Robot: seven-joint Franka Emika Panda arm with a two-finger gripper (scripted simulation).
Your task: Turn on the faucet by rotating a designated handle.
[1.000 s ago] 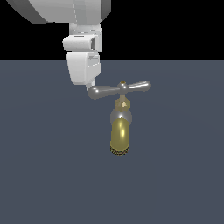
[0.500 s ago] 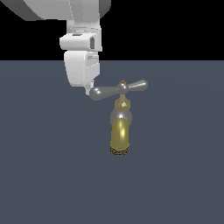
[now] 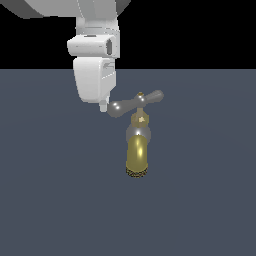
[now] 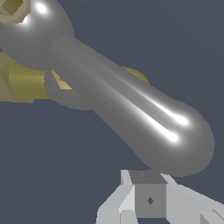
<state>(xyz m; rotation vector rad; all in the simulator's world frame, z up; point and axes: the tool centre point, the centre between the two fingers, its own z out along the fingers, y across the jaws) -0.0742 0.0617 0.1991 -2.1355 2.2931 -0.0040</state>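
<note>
Rotation step was under way: end effector (image 3: 104, 106), fingers apparently together, pressed against handle (image 3: 136, 102) bulb; next move required pushing it sideways around faucet (image 3: 138, 150) hub

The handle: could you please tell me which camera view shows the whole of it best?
The exterior view. There the handle shows whole, both bulb-tipped arms and the hub, above the faucet, with the gripper at its left-hand bulb. The wrist view shows only one arm close up, filling the picture.
</note>
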